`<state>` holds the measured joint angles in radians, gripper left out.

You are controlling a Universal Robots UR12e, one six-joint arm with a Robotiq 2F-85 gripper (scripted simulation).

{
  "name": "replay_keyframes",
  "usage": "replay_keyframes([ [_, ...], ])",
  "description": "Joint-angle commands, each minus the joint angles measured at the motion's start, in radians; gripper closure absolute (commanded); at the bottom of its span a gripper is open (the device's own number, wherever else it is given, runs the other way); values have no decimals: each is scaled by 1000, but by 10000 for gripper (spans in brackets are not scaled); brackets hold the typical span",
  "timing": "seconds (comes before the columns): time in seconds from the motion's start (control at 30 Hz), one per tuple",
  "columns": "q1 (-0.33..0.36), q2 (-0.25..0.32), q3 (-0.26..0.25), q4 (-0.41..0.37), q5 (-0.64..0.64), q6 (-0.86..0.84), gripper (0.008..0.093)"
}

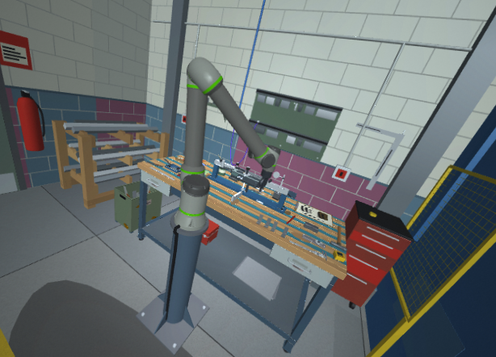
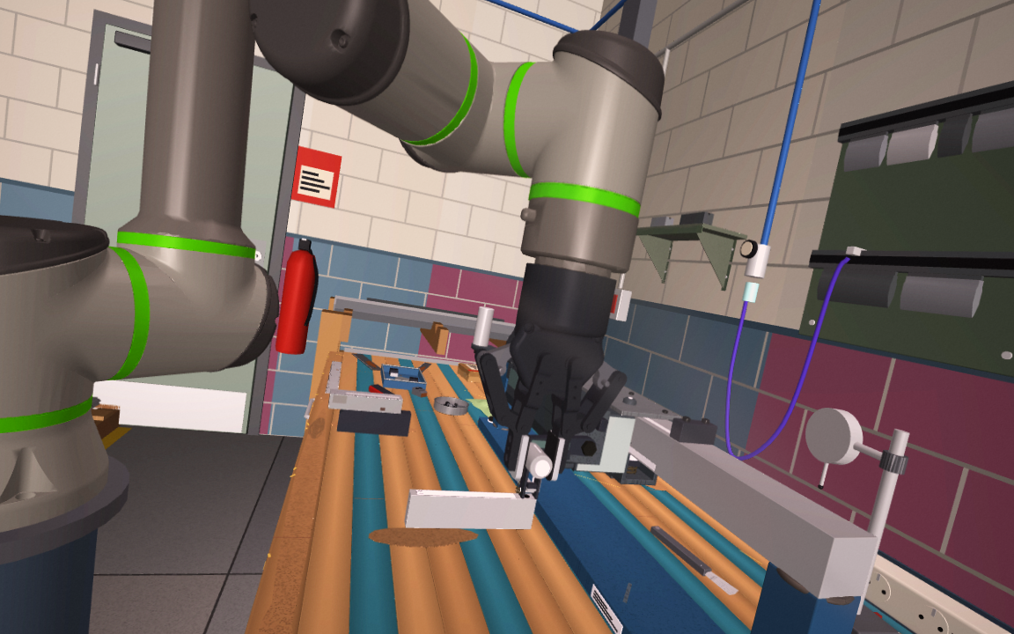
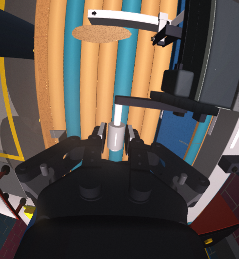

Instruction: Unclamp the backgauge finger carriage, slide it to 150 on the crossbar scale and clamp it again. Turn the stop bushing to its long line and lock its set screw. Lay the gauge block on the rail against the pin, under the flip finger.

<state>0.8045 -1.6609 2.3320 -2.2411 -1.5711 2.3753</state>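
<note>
The backgauge finger carriage (image 2: 605, 445) sits on the grey crossbar (image 2: 739, 489) above the blue base, at mid-bench. A white cylindrical bushing (image 3: 115, 139) on a thin white pin sticks out from its front, under a dark arm (image 3: 160, 103). My gripper (image 3: 115, 136) is around this bushing (image 2: 538, 465) and stands open, holding nothing. A white flip finger bar (image 2: 470, 510) reaches out over the bench planks just below. The same bar (image 3: 126, 19) shows ahead in the wrist camera. The gripper (image 1: 261, 184) hangs straight down over the fixture.
Behind the bench runs a brick wall with a green bin panel (image 1: 297, 124) and a hanging blue hose (image 2: 779, 150). A dial indicator on a stand (image 2: 850, 445) stands by the crossbar's near end. Small tools (image 2: 369, 402) lie at the bench's far end. A red drawer cabinet (image 1: 373, 252) stands beside the bench.
</note>
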Motion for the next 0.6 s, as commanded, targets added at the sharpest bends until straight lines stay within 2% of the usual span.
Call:
replay_keyframes([
  [0.0,0,-5,-4,6,0,0,689],
  [0.37,0,-35,-28,60,0,0,689],
  [0.57,0,-35,-28,60,0,0,569],
])
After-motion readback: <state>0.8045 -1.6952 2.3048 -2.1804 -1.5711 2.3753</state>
